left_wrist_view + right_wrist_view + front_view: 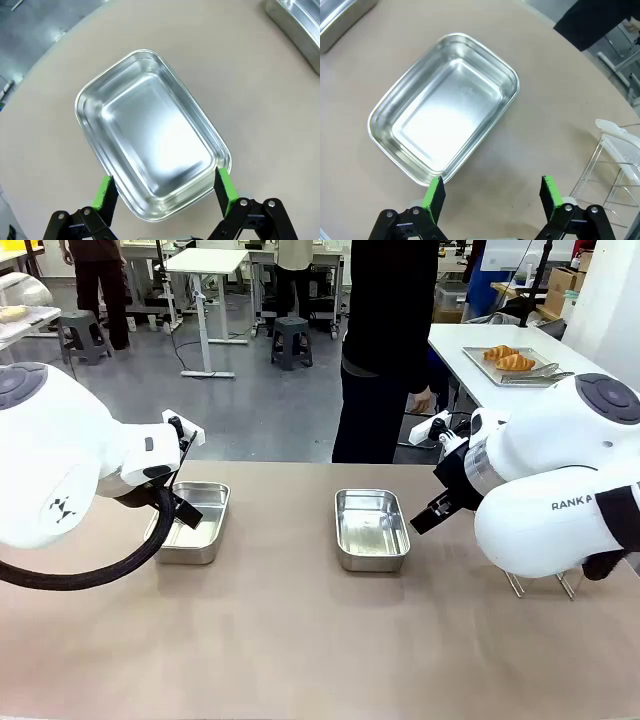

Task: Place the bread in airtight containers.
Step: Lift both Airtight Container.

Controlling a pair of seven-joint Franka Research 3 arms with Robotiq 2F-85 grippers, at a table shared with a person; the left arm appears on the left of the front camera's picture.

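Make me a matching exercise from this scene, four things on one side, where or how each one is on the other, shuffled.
1 croissants
2 left pan
3 middle pan
4 right hand

A open, holding nothing
B centre of the brown table
C on the tray on the white side table
D partly behind the left arm

Pairs: 1-C, 2-D, 3-B, 4-A

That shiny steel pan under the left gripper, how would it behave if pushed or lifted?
The steel pan looks thin-walled and empty, so probably light and stiff. Low and flat on the smooth table, it would likely slide, not tip. Polished, it may slip in the left gripper.
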